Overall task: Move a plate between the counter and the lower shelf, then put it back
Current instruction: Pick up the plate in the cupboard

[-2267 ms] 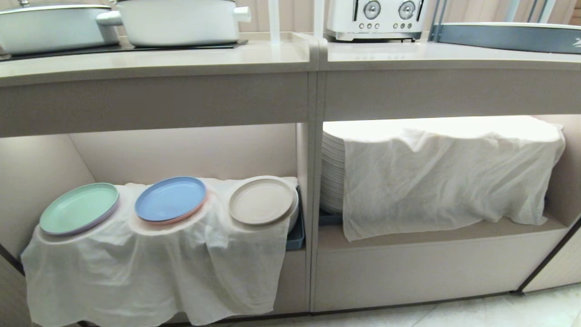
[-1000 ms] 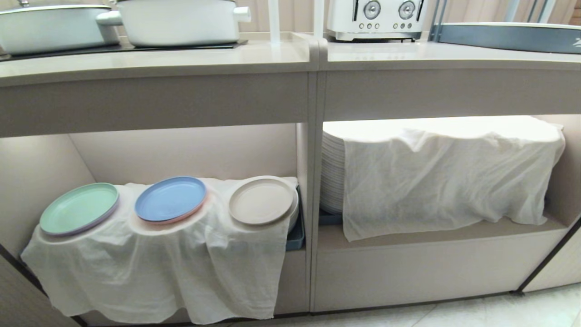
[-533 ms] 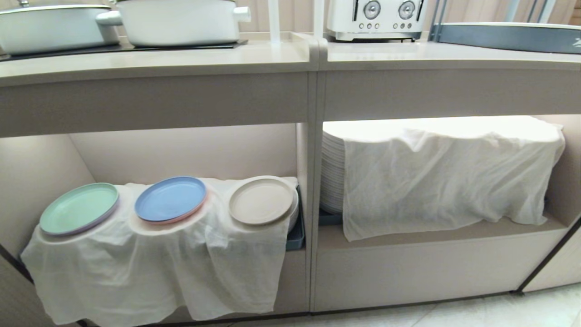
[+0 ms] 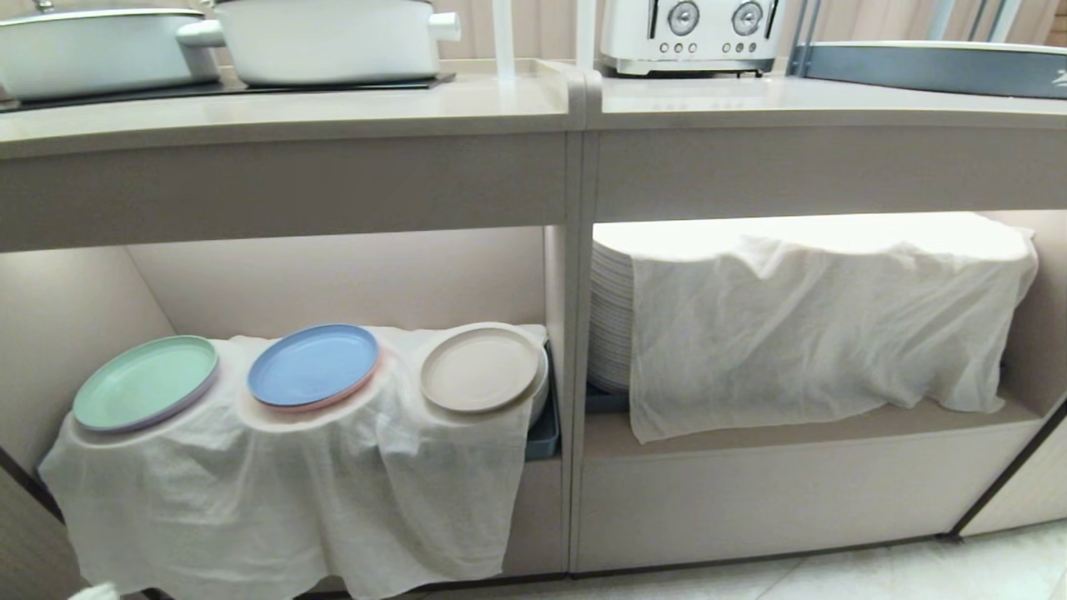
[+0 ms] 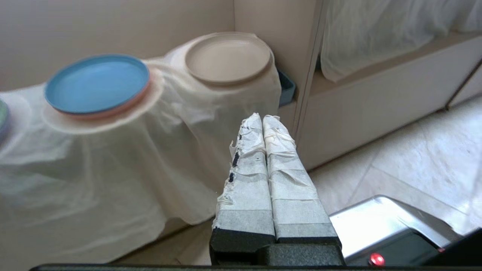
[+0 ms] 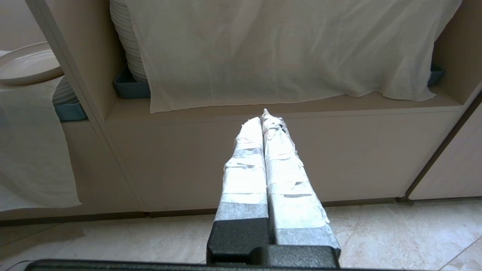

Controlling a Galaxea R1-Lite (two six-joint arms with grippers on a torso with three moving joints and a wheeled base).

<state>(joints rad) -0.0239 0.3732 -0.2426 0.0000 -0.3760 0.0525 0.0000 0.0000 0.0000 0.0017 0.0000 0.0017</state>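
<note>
While the cream plate [image 4: 479, 368] lies flat on the white cloth [image 4: 275, 492] draped over stacks in the left bay of the lower shelf [image 4: 800, 433], nothing has hold of it yet. From left to right along that cloth sit the mint-green plate [image 4: 144, 382], the blue plate [image 4: 313, 365] and then the cream one, which sits just beside the vertical divider [image 4: 575, 350].

The left pincer [image 5: 262, 117] hangs low in front of the shelf, its taped fingers [image 5: 280, 165] pressed together and empty. From it, the plate lies ahead and higher, a little toward the blue plate's side, with the draped cloth in between. Being round, the plate has no long axis to line up with; the near rim overhanging the cloth looks like the natural place to take it.

Past the divider, the right pincer [image 6: 264, 114] is also closed on nothing and faces the right bay, where a taller cloth-covered stack [image 4: 613, 317] stands; the plate shows only at the far edge of its view. The left arm is therefore the nearer one, and I judge the coming move needs it to rise, part its fingers and approach the rim. The worktop [image 4: 333, 108] above is the likely destination.
</note>
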